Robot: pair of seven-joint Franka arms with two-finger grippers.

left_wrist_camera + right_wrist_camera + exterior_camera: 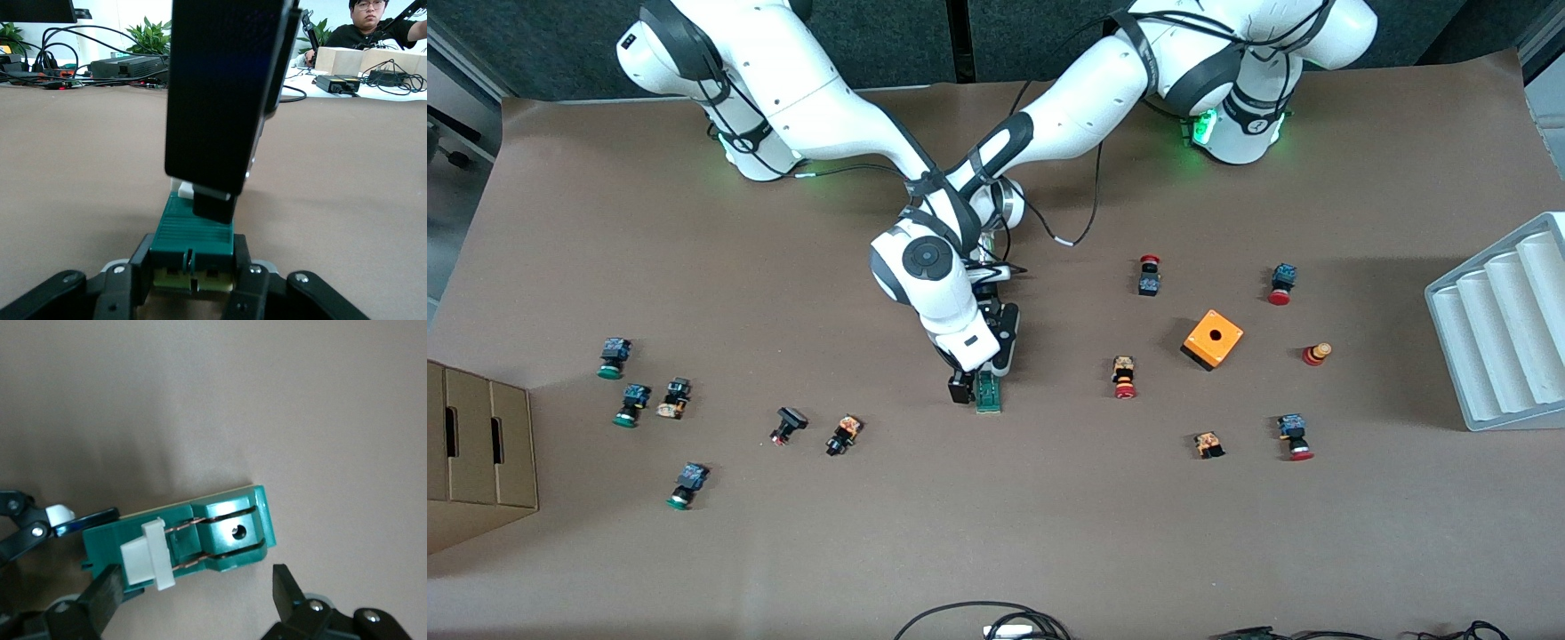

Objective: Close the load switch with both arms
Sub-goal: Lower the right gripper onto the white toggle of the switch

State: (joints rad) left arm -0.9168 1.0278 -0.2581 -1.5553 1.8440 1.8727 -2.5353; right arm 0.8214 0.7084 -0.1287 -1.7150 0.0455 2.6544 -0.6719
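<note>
Your left end effector [193, 283] is clamped on one end of the switch [193, 233], a finger [127, 283] pressed against each side of the green body, pinning it flat on the table [996, 533]. Your right end effector [200, 593] hangs just over the same switch with its fingers [103, 597] spread as wide as they go and nothing between them. In the right wrist view they straddle the body [200, 533] without touching it, one finger beside the white handle [147, 553], the other off the end that has the round hole.

The switch [988, 391] lies near the middle of the table, nearer the front camera than both wrists, with its long axis running toward that camera. The left arm holds the end nearest the bases; the right end effector [971, 384] covers the rest. The handle sits on the top face, part-way along the body, and looks as if it swings up and down on a hinge.

So, as I judge it, the coming move belongs to your right arm: the left one is already doing the bracing. The handle lies directly below the right fingers, and any push has to swing it over and down toward the body, or the switch may twist out of the left grip.

Loose push buttons [1125, 377] and an orange cube [1213, 339] lie well apart from the work.
</note>
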